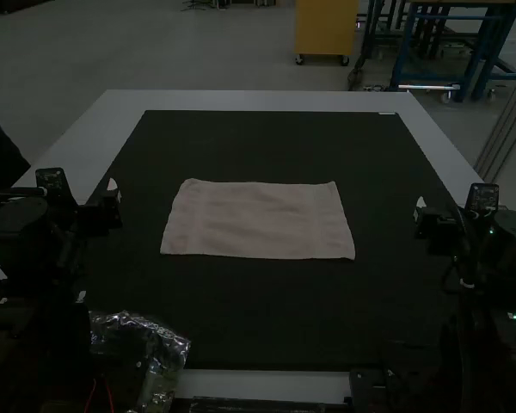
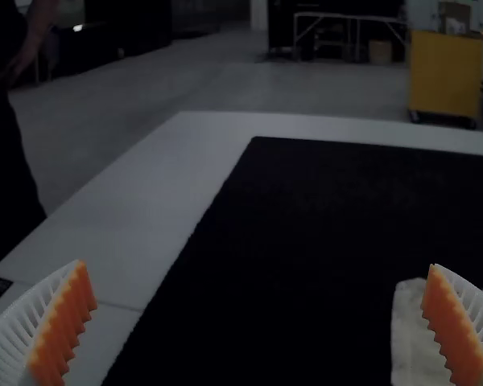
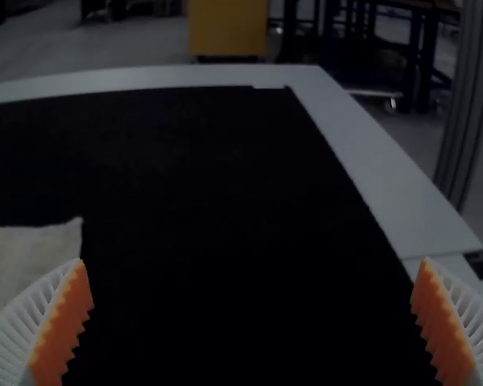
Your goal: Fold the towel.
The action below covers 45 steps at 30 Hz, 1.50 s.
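The towel (image 1: 258, 220) lies flat on the dark mat (image 1: 267, 314) between left pincer (image 2: 258, 264) and right pincer (image 3: 253, 259), both with fingers wide apart; sound folding calls for shallow grips on one long edge's corners, raised evenly, lightly taut.

- Left arm (image 1: 26, 237): black, bulky, cabled.
- Right arm (image 1: 506, 245): black, rounded housing, looped cable (image 1: 448, 277), small green lights (image 1: 512, 316).
- Left gripper (image 1: 112, 191): white ribbed fingers (image 2: 14, 331), orange toothed pads (image 2: 62, 330).
- Right gripper (image 1: 421, 209): likewise white-ribbed, orange-padded.
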Available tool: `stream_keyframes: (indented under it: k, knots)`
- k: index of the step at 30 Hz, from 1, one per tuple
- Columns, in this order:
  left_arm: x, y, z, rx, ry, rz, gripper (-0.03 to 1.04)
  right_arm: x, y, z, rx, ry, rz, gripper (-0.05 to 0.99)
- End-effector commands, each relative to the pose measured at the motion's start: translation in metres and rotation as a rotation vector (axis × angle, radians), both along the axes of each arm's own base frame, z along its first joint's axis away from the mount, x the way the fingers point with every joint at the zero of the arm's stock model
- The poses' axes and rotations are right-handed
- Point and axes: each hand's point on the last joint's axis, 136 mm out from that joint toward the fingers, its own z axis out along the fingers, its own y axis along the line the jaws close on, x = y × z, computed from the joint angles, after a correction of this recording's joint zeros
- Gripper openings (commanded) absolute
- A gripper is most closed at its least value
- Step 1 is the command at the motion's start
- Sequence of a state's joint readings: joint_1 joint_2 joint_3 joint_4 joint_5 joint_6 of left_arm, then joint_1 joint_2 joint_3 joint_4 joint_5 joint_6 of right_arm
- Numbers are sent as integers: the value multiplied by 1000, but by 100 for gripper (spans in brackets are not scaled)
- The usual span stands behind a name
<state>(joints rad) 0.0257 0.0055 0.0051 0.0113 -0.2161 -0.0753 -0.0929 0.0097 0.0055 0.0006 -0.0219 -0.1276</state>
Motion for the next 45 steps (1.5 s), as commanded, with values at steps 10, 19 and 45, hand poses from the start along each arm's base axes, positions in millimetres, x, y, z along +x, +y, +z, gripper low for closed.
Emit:
stream_keyframes:
  k: [10, 19, 45]
  knots:
    - [0, -3, 0, 3, -5, -12, 96, 0, 5, -3, -5, 7, 26, 91]
    - [0, -3, 0, 3, -5, -12, 96, 0, 5, -2, -5, 6, 27, 91]
    - [-1, -2, 20, -36, -97, -11, 96, 1, 5, 12, 62, -59, 24, 91]
